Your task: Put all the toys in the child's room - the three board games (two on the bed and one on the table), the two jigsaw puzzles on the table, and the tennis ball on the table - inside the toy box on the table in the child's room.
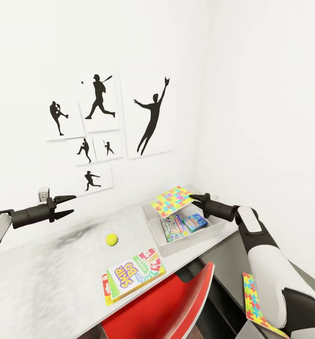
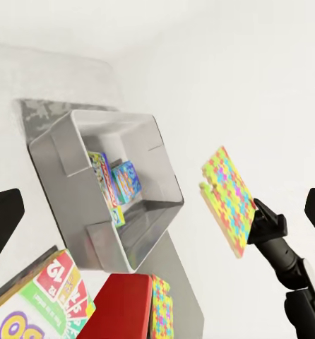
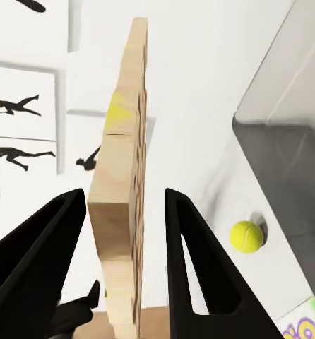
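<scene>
We are holding a jigsaw puzzle [image 1: 172, 201] above the toy box [image 1: 214, 229].

Our right gripper [image 1: 193, 198] is pinching the puzzle's edge between its fingers, over the blue and green-edged board games lying inside. Our left gripper [image 1: 71, 205] is hovering with fingers spread, holding nothing. The tennis ball [image 1: 112, 239] and SKIP BO box [image 1: 133, 277] are resting on the table [image 1: 44, 278].

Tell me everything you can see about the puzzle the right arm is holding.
The puzzle is a thin square board, covered in small yellow, pink, blue and green patches, with a pale wood-like edge. The right tool grips it by one edge, its fingers either side. It hangs tilted above the grey toy box, touching nothing else.
</scene>
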Robot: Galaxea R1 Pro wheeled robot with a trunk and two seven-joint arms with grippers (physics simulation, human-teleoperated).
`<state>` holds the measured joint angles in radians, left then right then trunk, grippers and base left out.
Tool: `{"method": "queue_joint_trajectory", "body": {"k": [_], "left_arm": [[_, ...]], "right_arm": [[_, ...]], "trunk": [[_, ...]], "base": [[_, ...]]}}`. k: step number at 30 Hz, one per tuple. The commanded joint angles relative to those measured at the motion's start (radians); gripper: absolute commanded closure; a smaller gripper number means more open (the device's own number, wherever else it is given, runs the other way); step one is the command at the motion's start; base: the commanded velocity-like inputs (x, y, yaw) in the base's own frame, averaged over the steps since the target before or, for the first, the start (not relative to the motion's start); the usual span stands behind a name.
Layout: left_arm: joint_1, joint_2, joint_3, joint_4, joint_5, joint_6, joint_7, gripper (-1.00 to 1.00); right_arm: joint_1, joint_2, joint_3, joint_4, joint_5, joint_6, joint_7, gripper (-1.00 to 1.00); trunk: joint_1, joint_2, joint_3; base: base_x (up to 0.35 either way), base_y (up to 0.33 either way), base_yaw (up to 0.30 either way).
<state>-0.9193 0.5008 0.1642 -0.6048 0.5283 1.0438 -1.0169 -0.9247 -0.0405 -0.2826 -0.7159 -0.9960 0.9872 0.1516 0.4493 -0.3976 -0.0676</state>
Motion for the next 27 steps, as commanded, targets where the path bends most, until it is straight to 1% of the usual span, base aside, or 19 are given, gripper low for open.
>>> {"method": "queue_joint_trajectory", "body": {"k": [1, 3, 6, 8, 12, 21, 25, 27], "left_arm": [[-0.001, 0.000, 0.002, 0.000, -0.004, 0.003, -0.005, -1.00], [-0.001, 0.000, 0.002, 0.000, -0.004, 0.003, -0.005, -1.00], [-0.001, 0.000, 0.001, 0.000, -0.004, 0.003, -0.005, -1.00], [-0.001, -0.001, 0.001, 0.000, -0.004, 0.003, -0.005, -1.00], [-0.001, -0.001, 0.001, 0.001, -0.004, 0.003, -0.005, -1.00], [-0.001, -0.001, 0.001, 0.001, -0.004, 0.003, -0.005, -1.00], [-0.001, -0.001, 0.001, 0.001, -0.004, 0.003, -0.005, -1.00], [-0.001, -0.002, 0.001, 0.001, -0.004, 0.003, -0.005, -1.00]], "right_arm": [[-0.001, -0.001, -0.004, 0.002, 0.009, 0.004, 0.009, 1.00], [-0.001, -0.007, -0.005, 0.004, 0.010, 0.001, 0.009, 1.00], [0.003, -0.031, -0.005, 0.022, 0.008, -0.023, 0.009, 1.00], [0.006, -0.038, -0.004, 0.031, 0.008, -0.041, 0.009, 1.00], [0.008, -0.044, 0.002, 0.038, 0.012, -0.058, 0.009, 1.00], [0.009, -0.040, 0.007, 0.042, 0.013, -0.068, 0.009, 1.00], [0.009, -0.030, 0.008, 0.044, 0.014, -0.071, 0.008, 1.00], [0.008, -0.021, 0.007, 0.060, 0.018, -0.073, -0.004, 1.00]], "trunk": [[0.001, -0.002, -0.002], [0.001, -0.002, -0.002], [0.001, -0.002, -0.002], [0.001, -0.002, -0.002], [0.001, -0.002, -0.002], [0.001, -0.002, -0.002], [0.001, -0.002, -0.002], [0.001, -0.002, -0.002]], "base": [[0.000, 0.000, 0.000], [0.000, 0.000, 0.000], [0.000, 0.000, 0.000], [0.000, 0.000, 0.000], [0.043, 0.000, 0.000], [0.051, 0.000, 0.000], [0.007, 0.000, 0.000], [0.040, 0.000, 0.000]]}}
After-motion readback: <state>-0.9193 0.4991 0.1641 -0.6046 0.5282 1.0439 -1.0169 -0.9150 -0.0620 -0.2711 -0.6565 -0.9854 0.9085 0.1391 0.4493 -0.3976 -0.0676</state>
